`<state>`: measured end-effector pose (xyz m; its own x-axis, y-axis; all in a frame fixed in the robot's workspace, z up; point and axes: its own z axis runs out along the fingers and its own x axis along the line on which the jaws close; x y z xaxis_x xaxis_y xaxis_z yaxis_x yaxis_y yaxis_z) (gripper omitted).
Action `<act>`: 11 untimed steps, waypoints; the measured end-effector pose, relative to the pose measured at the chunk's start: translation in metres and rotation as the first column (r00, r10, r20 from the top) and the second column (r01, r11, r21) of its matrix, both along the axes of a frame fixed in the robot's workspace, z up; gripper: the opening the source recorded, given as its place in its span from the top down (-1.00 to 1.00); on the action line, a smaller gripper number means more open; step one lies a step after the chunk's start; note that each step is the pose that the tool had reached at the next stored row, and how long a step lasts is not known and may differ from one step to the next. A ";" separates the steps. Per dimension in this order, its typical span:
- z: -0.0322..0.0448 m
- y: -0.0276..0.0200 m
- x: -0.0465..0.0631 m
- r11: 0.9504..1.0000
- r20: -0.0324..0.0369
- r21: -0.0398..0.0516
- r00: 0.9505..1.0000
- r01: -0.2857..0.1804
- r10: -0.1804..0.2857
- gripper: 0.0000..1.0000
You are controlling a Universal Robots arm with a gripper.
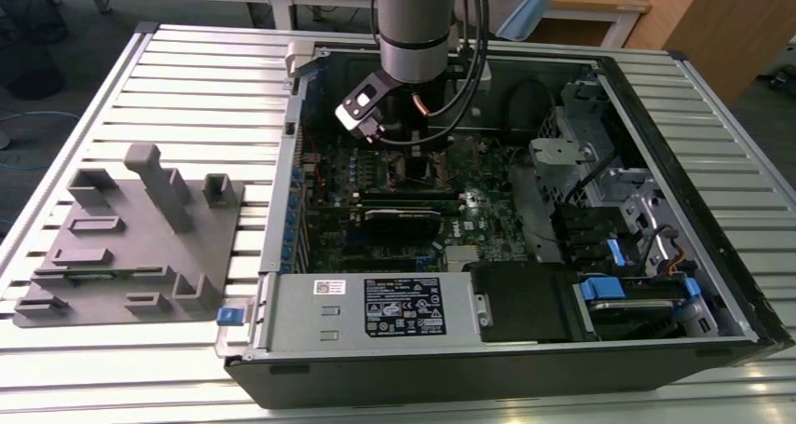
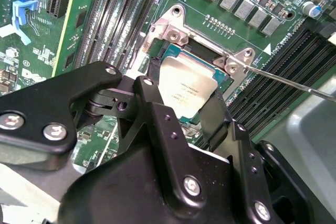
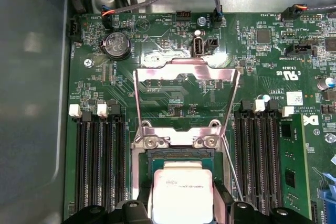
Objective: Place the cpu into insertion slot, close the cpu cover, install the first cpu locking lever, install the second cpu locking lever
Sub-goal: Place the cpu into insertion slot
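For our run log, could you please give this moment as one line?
gripper astride cpu | cpu at insertion slot | cpu cover open

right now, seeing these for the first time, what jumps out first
In the exterior view, the robot arm reaches down into the open computer case, which lies on a slatted table. In the second wrist view, the silver cpu sits between the fingers of the gripper, over the insertion slot. In the first wrist view, the cpu cover stands flipped open.
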<state>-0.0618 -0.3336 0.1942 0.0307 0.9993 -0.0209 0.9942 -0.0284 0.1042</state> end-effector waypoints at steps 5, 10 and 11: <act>0.0000 0.0000 0.000 1.000 0.000 0.001 1.000 -0.023 0.023 -0.08; 0.0001 0.0000 0.000 1.000 0.000 0.001 1.000 -0.028 0.028 -0.08; 0.0001 0.0000 0.000 1.000 0.000 0.001 1.000 -0.028 0.028 -0.08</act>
<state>-0.0618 -0.3336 0.1943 0.0029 0.9998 -0.0202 0.9946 -0.0008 0.1040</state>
